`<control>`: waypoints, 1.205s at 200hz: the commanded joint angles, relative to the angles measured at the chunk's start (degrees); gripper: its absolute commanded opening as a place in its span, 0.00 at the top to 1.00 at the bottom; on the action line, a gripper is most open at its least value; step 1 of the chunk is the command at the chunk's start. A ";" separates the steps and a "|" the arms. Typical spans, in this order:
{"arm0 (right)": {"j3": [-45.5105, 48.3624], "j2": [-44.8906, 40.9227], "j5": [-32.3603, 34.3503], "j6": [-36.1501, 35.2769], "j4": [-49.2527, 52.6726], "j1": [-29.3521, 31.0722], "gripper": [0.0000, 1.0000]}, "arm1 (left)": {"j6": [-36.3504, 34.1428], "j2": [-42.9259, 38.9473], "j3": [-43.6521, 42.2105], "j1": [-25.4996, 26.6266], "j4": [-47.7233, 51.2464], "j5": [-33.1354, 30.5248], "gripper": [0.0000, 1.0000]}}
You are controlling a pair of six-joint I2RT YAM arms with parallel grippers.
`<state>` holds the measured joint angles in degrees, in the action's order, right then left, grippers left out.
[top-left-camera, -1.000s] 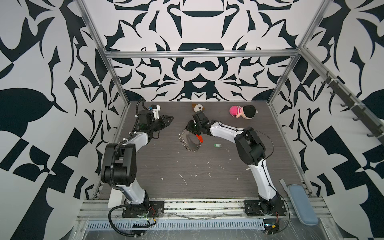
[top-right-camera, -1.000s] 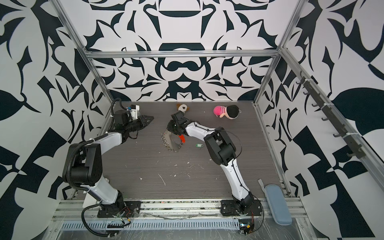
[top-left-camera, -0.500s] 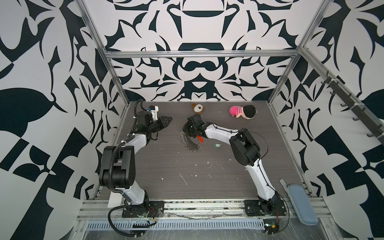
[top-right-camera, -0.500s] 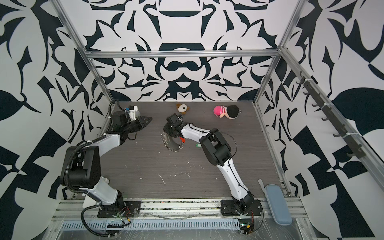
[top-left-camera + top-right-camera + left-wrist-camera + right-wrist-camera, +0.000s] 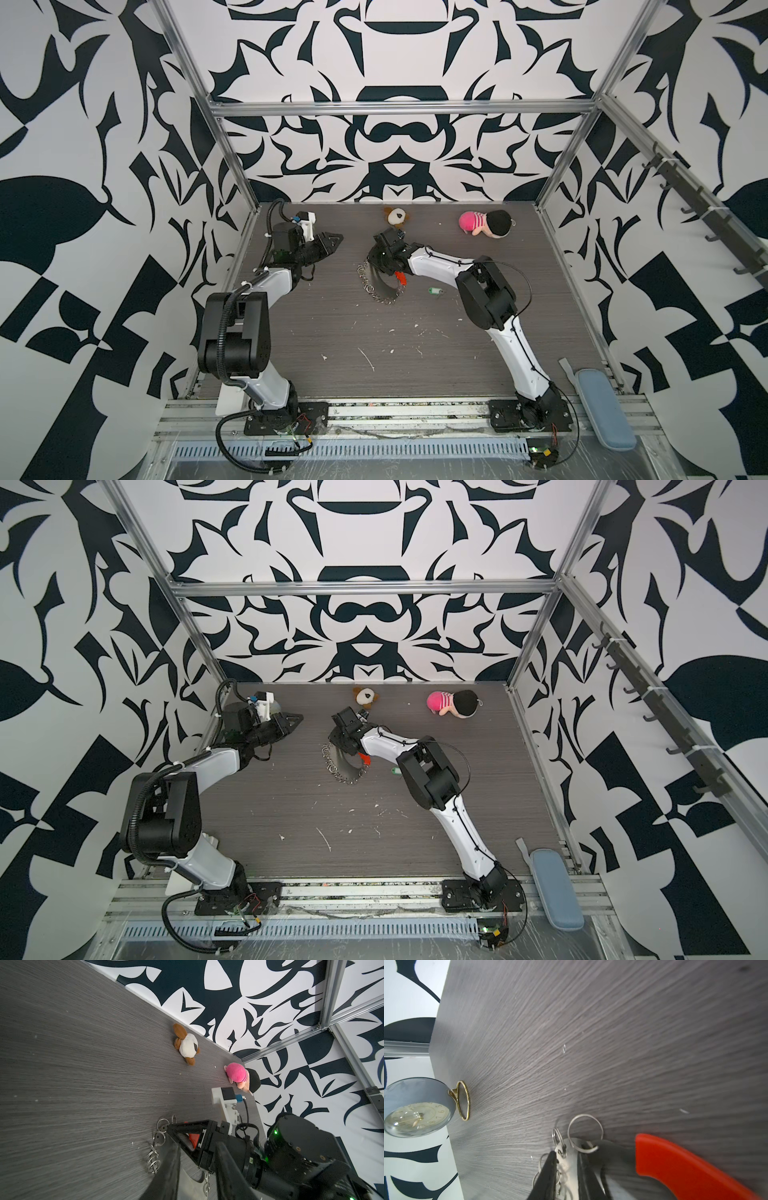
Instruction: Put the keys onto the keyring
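Note:
The keyring [image 5: 379, 289] lies mid-table as a curved chain of silver rings with an orange-red strip [image 5: 675, 1165]; it also shows in the other top view [image 5: 345, 771]. My right gripper [image 5: 566, 1157] is shut on the chain's pale metal end piece, low over the keyring [image 5: 380, 270]. One green key tag, the keys [image 5: 435, 291], lies on the table to the right of the keyring, untouched. Back left, my left gripper [image 5: 337, 240] is raised and open with nothing between its fingers [image 5: 172, 1167]. It faces the keyring's rings [image 5: 154, 1157].
A brown-and-white plush [image 5: 395, 216] and a pink-and-black plush [image 5: 484, 223] lie along the back wall. A pale blue clock on a wire ring stand [image 5: 417, 1107] stands at the table's edge. A blue case [image 5: 604, 409] rests on the front right rail. White crumbs dot the table's front half.
My right gripper has shifted a little to the left over the keyring and its jaws have narrowed onto the chain's end. The left arm has barely moved.

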<state>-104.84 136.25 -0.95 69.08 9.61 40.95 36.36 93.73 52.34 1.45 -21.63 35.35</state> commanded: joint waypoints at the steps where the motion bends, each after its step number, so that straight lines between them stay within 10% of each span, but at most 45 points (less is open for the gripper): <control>1: -2.59 -0.31 0.85 -0.59 0.04 0.19 0.77 | -0.50 -1.10 -0.39 -0.30 -0.61 0.59 0.67; 241: -10.62 1.70 0.14 -24.83 1.10 1.60 1.00 | -0.40 -1.02 -0.22 -0.67 -0.35 1.04 0.67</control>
<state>-113.56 139.98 1.15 51.83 14.31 42.22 36.38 93.73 52.34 1.06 -21.61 35.81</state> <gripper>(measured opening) 0.049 0.326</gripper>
